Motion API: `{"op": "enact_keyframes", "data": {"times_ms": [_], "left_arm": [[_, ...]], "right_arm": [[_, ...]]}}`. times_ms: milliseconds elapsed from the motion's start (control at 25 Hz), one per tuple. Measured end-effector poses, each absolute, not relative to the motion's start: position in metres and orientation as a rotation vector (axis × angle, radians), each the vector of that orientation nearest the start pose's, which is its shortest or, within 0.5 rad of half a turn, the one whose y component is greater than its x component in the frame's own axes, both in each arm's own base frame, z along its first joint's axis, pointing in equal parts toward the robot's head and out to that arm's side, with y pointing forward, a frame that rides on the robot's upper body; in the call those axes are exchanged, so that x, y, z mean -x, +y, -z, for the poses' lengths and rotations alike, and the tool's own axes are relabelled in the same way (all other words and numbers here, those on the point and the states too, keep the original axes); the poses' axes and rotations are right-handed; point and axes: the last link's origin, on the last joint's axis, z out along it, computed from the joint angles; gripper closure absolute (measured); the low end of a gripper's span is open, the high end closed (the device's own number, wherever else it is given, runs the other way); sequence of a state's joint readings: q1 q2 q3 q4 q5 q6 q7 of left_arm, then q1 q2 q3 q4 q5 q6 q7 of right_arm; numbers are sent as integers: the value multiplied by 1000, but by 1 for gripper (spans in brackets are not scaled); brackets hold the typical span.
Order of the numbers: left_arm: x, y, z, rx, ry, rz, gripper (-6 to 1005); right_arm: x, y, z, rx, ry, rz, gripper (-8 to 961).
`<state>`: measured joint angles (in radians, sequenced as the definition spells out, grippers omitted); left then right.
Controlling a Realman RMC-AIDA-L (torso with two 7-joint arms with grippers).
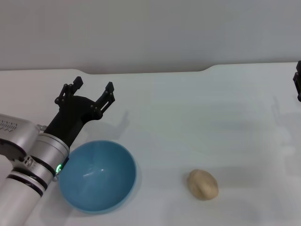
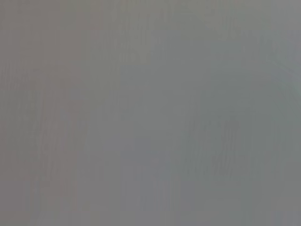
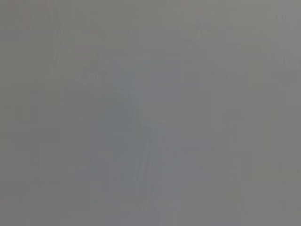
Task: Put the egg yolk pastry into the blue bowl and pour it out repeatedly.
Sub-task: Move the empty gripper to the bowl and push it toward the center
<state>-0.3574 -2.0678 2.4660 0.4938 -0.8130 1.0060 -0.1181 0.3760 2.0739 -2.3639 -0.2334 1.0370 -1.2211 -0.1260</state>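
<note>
The blue bowl (image 1: 96,176) stands upright and empty on the white table, near the front left. The egg yolk pastry (image 1: 202,184), a pale tan lump, lies on the table to the right of the bowl, well apart from it. My left gripper (image 1: 93,89) is open and empty, held above the table just behind the bowl, its black fingers (image 1: 108,92) pointing away from me. My right gripper (image 1: 297,81) shows only as a black sliver at the right edge, far from the pastry. Both wrist views show only a plain grey surface.
The white table (image 1: 188,117) runs back to a grey wall, with a low step in its far edge right of centre. Nothing else lies on it.
</note>
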Motion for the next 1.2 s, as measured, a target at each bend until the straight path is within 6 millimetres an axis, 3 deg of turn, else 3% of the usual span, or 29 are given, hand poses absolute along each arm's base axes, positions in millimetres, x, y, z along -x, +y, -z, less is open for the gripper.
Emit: {"op": "enact_keyframes", "data": {"times_ms": [520, 720, 880, 1040, 1200], "left_arm": [[261, 318, 72, 1822, -623, 880, 139], [244, 344, 47, 1806, -556, 932, 140], [234, 358, 42, 1835, -552, 905, 140], [215, 379, 33, 1883, -577, 801, 139], [194, 385, 27, 1935, -613, 675, 139]], "right_arm": [[-334, 317, 5, 1495, 399, -558, 420], [-335, 315, 6, 1498, 401, -557, 419], [-337, 312, 7, 1496, 410, -553, 419], [-339, 309, 7, 1492, 419, -547, 419], [-340, 308, 8, 1491, 423, -545, 419]]}}
